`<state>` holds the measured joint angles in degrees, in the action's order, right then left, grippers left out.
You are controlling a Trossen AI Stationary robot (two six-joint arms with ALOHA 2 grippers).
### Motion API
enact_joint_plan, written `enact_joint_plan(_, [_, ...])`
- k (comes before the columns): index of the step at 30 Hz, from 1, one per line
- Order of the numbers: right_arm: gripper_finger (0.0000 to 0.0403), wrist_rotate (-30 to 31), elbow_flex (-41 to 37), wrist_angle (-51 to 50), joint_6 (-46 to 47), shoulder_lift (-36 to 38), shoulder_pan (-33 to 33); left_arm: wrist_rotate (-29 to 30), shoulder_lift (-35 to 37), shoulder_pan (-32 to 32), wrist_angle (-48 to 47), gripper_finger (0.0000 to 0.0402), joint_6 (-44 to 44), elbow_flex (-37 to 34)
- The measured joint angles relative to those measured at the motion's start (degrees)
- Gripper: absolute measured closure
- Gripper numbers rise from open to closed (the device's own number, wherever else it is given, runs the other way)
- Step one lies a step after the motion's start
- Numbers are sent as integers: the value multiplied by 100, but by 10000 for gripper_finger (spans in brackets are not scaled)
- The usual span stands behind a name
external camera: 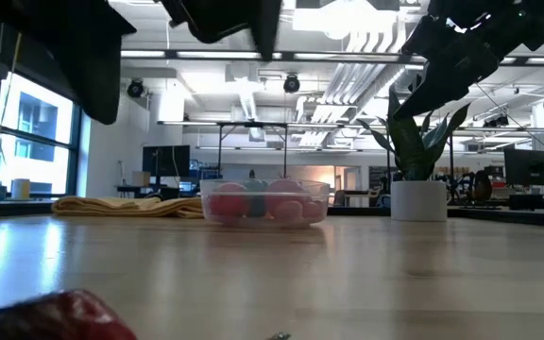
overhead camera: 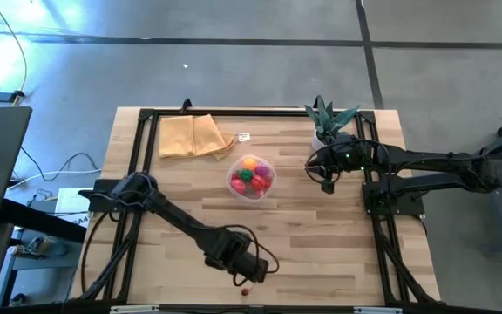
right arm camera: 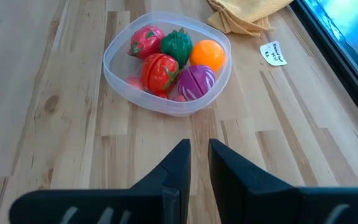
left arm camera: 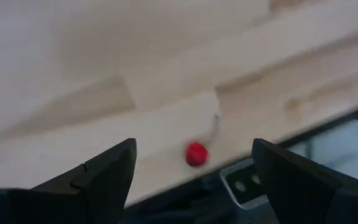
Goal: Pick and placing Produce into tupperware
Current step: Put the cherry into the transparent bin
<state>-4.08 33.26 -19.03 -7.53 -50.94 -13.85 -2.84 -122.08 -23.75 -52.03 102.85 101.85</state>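
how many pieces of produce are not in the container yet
1: a small red piece lies on the table's near edge, ahead of the open left gripper. Five fill the container; others may be hidden.

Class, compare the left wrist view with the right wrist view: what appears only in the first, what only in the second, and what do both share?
Only the left wrist view shows the small red cherry-like piece lying alone near the table's edge, in line with the gap of the open left gripper. Only the right wrist view shows the tupperware holding red, green, orange and purple produce, the yellow cloth, a small paper tag and the nearly closed right gripper. Both show the wooden table.
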Motion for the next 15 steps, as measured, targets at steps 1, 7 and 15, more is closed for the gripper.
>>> enact_joint_plan(1, [357,-1,0,0,0,0,-2,-101,2,2,171,92,39,-52])
enact_joint_plan(7, [357,-2,0,0,-2,0,0,-300,-58,-174,632,92,494,-248])
enact_joint_plan(15, [357,0,0,1,0,0,-2,-546,-405,-453,1231,92,1033,-261])
